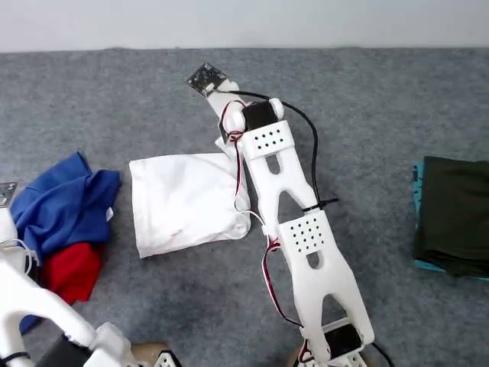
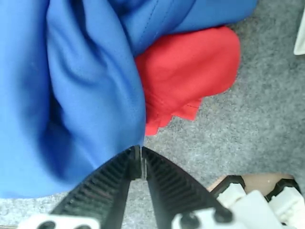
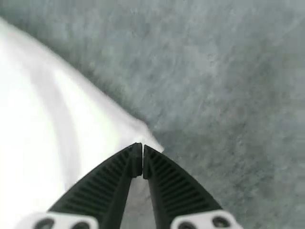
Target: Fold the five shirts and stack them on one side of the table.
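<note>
A white shirt (image 1: pixel 183 200), folded to a rough rectangle, lies mid-table. My right gripper (image 1: pixel 229 144) sits at its far right corner and is shut on that corner of the white shirt (image 3: pixel 52 138), fingertips (image 3: pixel 142 153) together. A crumpled blue shirt (image 1: pixel 65 205) lies at the left over a red shirt (image 1: pixel 70 271). My left gripper (image 2: pixel 141 153) is shut, its tips above the edge of the blue shirt (image 2: pixel 71 86), with the red shirt (image 2: pixel 190 71) just beyond. At the right edge a folded dark shirt (image 1: pixel 454 214) rests on a teal one (image 1: pixel 419 191).
The grey carpeted table (image 1: pixel 367 107) has bare room at the back and between the white shirt and the right-hand stack. The right arm (image 1: pixel 306 237) stretches from the front edge across the middle. The left arm (image 1: pixel 30 298) stands at the front left.
</note>
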You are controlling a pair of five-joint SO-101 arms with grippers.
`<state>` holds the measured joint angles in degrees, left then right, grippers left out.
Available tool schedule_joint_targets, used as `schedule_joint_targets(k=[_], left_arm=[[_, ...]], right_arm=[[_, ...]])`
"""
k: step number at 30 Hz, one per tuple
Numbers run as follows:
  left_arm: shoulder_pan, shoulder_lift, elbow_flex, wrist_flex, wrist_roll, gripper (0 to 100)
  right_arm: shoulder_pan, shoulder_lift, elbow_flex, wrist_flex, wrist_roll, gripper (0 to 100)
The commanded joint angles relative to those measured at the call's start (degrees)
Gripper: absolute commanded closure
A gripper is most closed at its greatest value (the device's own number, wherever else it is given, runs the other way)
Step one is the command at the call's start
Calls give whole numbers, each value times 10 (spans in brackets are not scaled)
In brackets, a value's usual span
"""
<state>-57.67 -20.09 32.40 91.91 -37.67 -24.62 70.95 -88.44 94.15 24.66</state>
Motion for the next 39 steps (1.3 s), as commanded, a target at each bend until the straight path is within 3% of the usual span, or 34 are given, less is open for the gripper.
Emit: schedule_joint_targets(k=[1,9,13,18,23,26,29,37,39], left_arm=[[4,-19,-5,-7,-2,983],[4,-20,-14,1,-2,983],[26,-20,-82,57,-1,982],[139,-16,-181,82,82,982],[342,-14,-193,76,184,981],[458,-4,-176,40,245,981],[532,39,-160,0,287,981],[569,200,-199,-21,305,981],[568,231,-213,-19,346,981]], right_arm=[[-7,-35,-12,35,-6,987],[46,44,4,-32,-4,988],[38,13,-5,-9,-6,988],[16,-29,-49,28,-7,987],[9,-33,-66,46,-6,987],[11,-32,-66,44,-7,987],[7,-31,-65,41,-7,987],[20,22,-70,41,-8,987],[20,22,-70,42,-11,987]])
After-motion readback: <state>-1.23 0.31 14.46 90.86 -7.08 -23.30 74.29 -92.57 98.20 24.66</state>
